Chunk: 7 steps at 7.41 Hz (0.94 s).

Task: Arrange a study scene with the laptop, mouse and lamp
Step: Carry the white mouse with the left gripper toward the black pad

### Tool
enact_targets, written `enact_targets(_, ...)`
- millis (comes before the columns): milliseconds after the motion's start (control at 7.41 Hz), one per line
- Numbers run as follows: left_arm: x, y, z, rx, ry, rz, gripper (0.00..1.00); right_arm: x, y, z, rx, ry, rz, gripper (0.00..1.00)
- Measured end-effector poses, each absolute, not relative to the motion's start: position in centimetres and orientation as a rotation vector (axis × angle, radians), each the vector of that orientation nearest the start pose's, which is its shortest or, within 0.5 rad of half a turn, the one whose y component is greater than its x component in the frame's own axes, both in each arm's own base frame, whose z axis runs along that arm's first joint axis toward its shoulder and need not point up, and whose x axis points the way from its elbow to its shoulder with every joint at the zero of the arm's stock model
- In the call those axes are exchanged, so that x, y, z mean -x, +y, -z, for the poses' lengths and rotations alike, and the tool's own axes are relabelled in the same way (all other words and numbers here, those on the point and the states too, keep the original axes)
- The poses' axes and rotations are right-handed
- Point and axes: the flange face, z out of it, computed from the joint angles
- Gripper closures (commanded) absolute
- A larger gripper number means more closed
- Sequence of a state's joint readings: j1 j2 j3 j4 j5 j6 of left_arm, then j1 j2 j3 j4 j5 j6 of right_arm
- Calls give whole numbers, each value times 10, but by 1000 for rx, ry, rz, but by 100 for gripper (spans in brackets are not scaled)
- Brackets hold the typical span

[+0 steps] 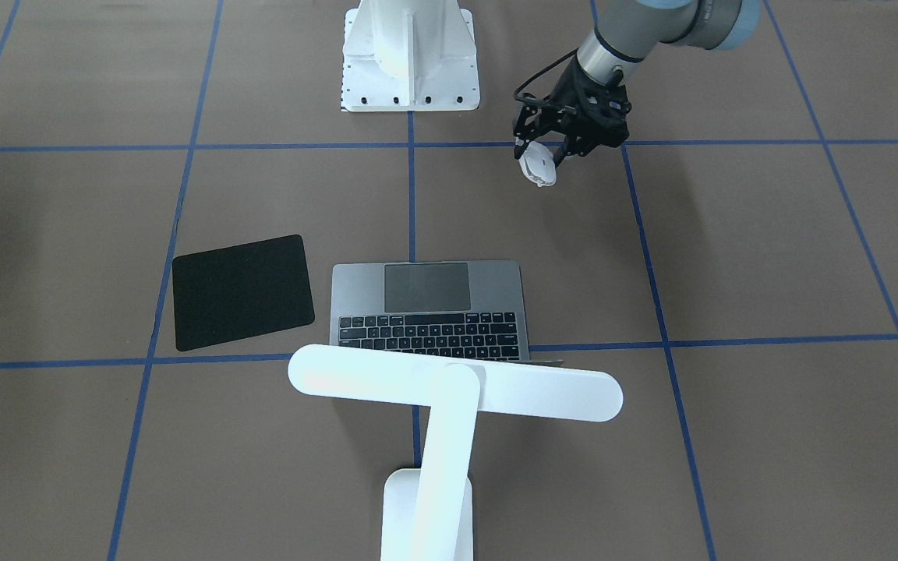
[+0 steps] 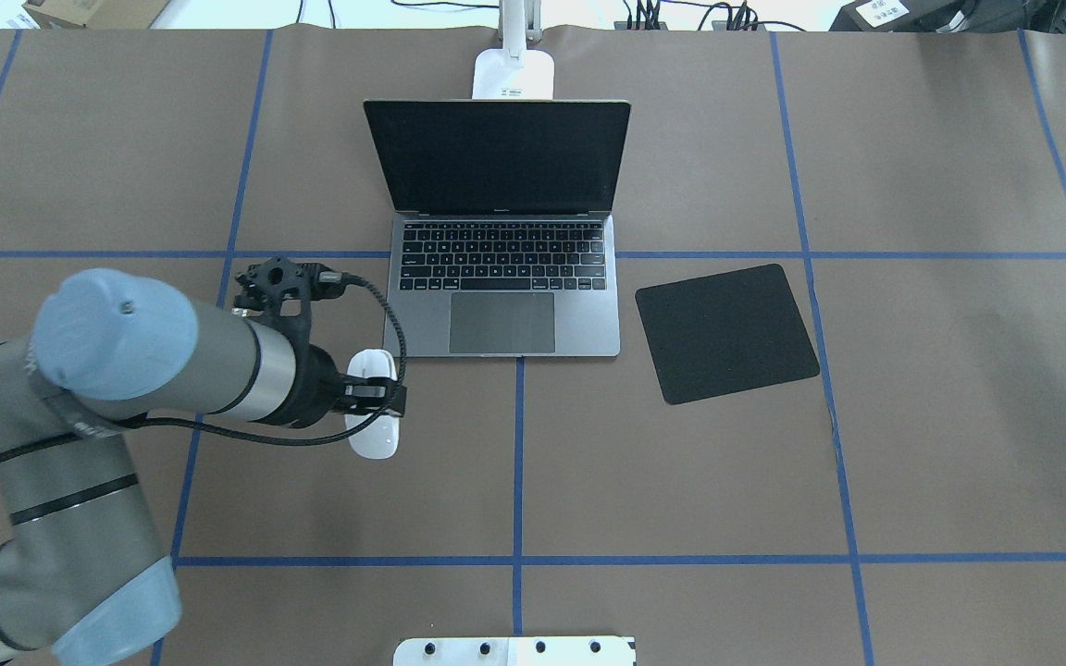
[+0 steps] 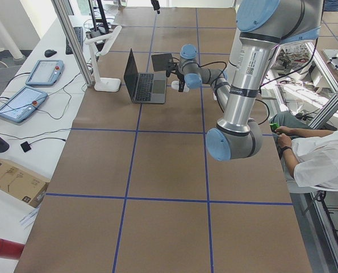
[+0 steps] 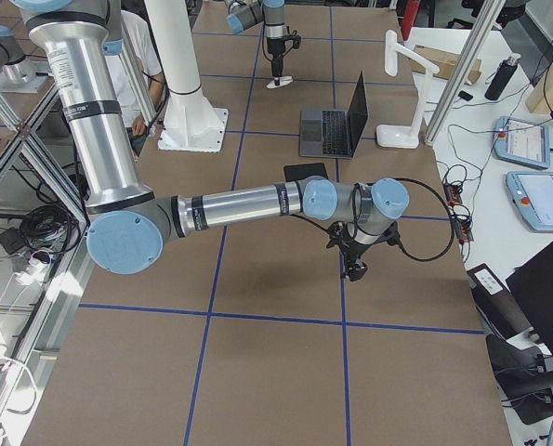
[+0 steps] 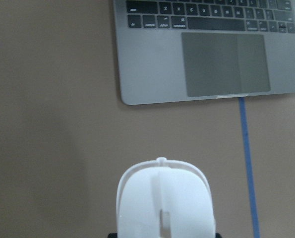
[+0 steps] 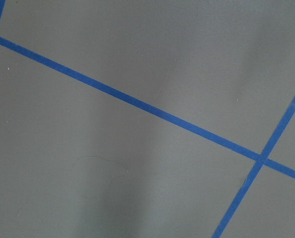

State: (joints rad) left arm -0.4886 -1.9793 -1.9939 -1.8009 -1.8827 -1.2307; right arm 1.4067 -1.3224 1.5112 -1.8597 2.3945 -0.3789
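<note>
Mouse (image 2: 374,442) sits clamped in the left gripper (image 2: 376,393), just left of the laptop (image 2: 505,314). Right gripper (image 4: 355,272): empty; whether it is open or closed cannot be told.

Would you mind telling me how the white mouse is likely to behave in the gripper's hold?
The mouse looks glossy and rounded, so it may slip in the left gripper. It is small beside the laptop, so probably light. It hangs tilted in the front-facing view, so it might pivot in that hold.
</note>
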Motion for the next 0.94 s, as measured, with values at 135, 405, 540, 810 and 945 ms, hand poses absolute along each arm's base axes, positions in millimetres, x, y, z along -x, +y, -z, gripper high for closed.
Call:
enact_targets(135, -483, -374, -190, -164, 1055, -9, 60, 36, -584, -578, 6, -837, 470, 0)
enact_targets(405, -546, -409, -135, -151, 1011, 40, 60, 36, -584, -583, 12, -837, 467, 0)
enact_targets(540, -581, -429, -107, -150, 982, 61, 60, 36, -586, -586, 11, -837, 468, 0)
enact_targets(810, -653, -467, -47, -128, 912, 118, 60, 37, -588, -590, 8, -838, 469, 1)
enact_targets(945, -678, -478, -30, -127, 885, 134, 60, 37, -589, -589, 6, -838, 470, 1)
